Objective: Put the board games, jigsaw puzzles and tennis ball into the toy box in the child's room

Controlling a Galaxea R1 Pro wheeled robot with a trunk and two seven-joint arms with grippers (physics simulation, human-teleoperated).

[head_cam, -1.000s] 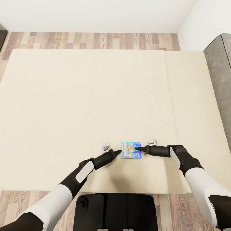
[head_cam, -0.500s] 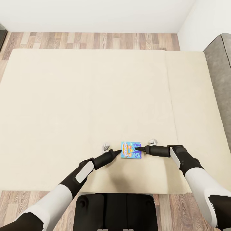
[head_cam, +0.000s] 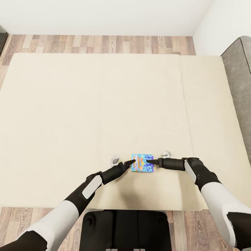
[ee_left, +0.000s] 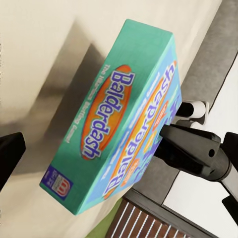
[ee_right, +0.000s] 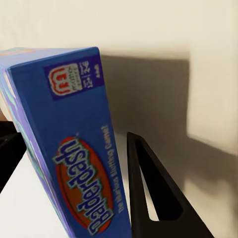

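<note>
Your blue board game (head_cam: 142,163) is above the bed (head_cam: 104,115), near its front edge. The left gripper (head_cam: 129,162) meets the game's left side, the right gripper (head_cam: 150,161) its right side. Whether either gripper clamps it, you cannot tell; fingertips overlap the print.

A wide bed (head_cam: 104,115) with a plain beige mattress is taking up most of the head view. Light wood-plank floor (head_cam: 104,44) is showing beyond it, running up to a white wall (head_cam: 104,15). A grey padded headboard (head_cam: 240,87), possibly upholstered, is standing along the right side.
</note>
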